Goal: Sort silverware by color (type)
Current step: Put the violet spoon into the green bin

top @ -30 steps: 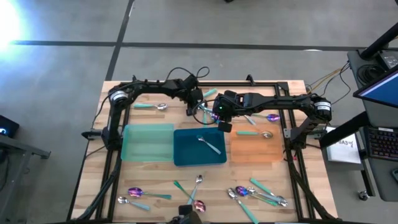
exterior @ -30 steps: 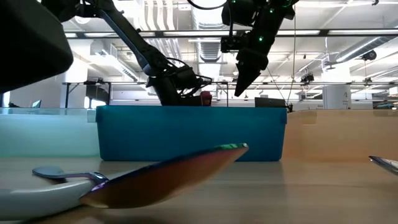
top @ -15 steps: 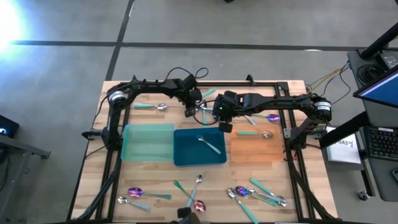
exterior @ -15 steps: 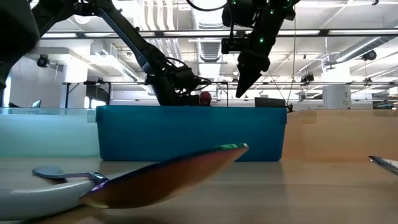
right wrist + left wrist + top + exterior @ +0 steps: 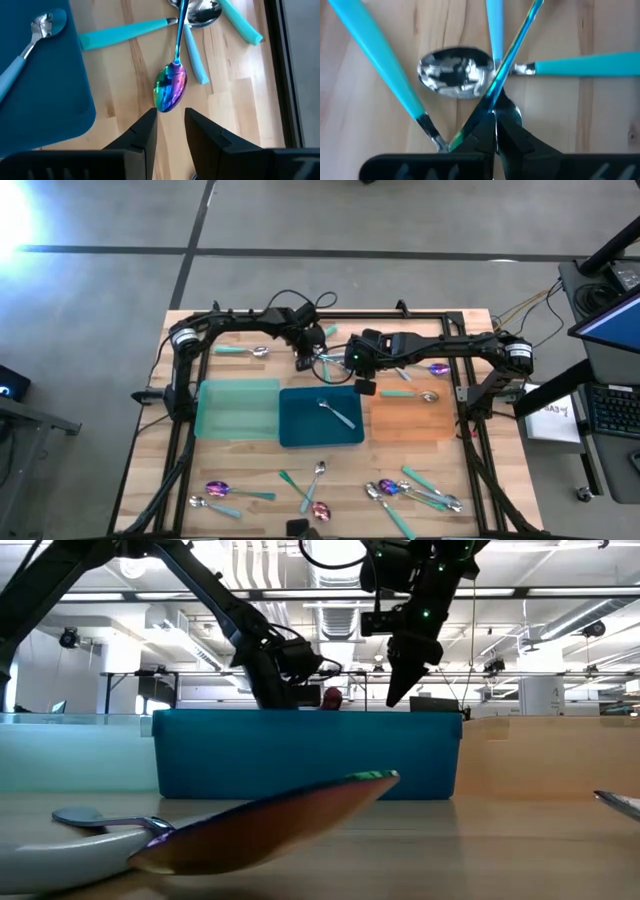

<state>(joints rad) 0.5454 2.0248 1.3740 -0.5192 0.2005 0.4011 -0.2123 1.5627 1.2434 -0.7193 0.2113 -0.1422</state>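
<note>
Left claw (image 5: 495, 131) has closed beside iridescent spoon (image 5: 171, 88) among teal-handled spoons (image 5: 380, 60).

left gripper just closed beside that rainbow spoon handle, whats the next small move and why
Probably opening the left gripper. The left gripper is shut beside the iridescent spoon's handle, which lies across the teal-handled spoons in the pile. Opening first should let the fingers go around it. The right gripper hangs open right by its bowl.

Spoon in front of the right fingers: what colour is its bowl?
Iridescent: the spoon has a bowl shading through purple, blue and green, with a blue handle. Right wrist view shows it best.
</note>
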